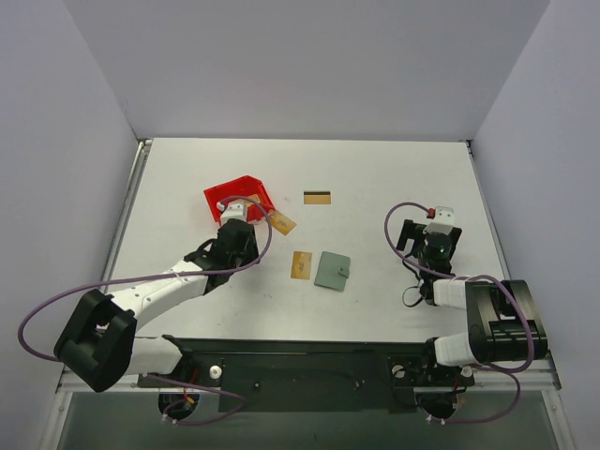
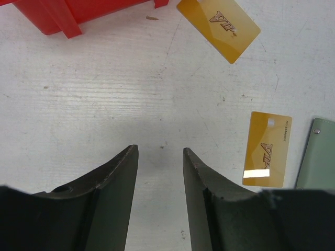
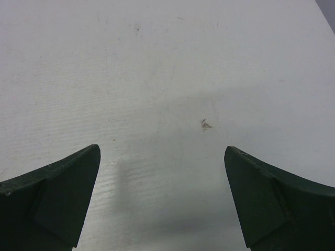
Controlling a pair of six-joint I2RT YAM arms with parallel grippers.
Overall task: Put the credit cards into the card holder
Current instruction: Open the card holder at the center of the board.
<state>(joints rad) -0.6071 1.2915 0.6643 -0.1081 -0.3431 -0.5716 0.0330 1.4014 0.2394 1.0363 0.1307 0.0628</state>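
Note:
Three gold credit cards lie on the white table: one with a dark stripe [image 1: 317, 197] at the back, one [image 1: 281, 222] [image 2: 219, 29] beside the red bin, and one [image 1: 301, 265] [image 2: 267, 149] just left of the closed grey-green card holder [image 1: 332, 271] [image 2: 319, 154]. My left gripper [image 1: 246, 246] [image 2: 159, 149] hovers over bare table between the bin and the cards, jaws partly apart with nothing between them. My right gripper [image 1: 431, 239] [image 3: 162, 149] stands wide open over bare table at the right, far from the cards.
A red plastic bin [image 1: 239, 199] [image 2: 78, 13] sits just behind the left gripper. Grey walls close in the table on three sides. Purple cables loop beside both arms.

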